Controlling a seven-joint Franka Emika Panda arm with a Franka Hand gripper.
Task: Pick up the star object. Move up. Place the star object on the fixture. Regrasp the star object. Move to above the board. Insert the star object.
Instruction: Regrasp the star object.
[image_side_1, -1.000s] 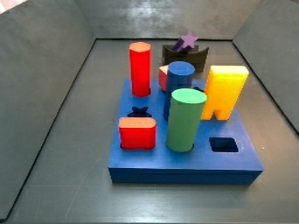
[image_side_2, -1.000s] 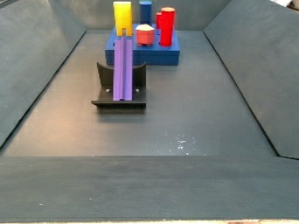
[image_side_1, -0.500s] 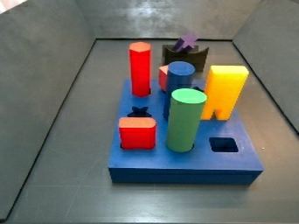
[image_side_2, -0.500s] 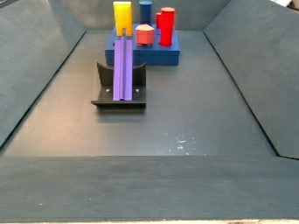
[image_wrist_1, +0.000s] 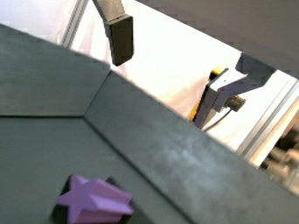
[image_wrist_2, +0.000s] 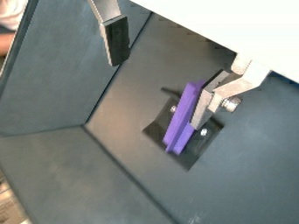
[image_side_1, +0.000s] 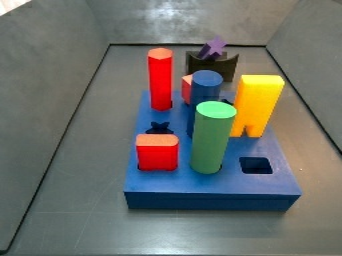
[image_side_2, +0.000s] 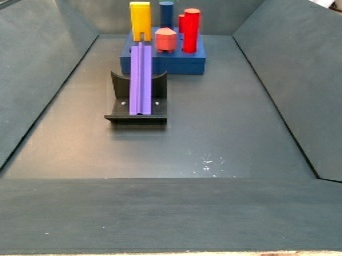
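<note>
**Star prism waits on the fixture for regrasp**

I see the star object (image_side_2: 139, 82) lying along the fixture (image_side_2: 118, 104), short of the board (image_side_2: 198, 63). My gripper (image_wrist_2: 170, 57) hangs above it, fingers spread, empty. It looks rigid, smooth, light; I'd pinch mid-length across opposite flutes.

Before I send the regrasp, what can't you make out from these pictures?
- Gripper: open with nothing between the fingers in both wrist views; outside both side views, so its height can't be seen there.
- Star object: leans on the fixture; in a side view only its tip shows behind the pegs.
- Star hole in the board: partly hidden by the red block.
</note>
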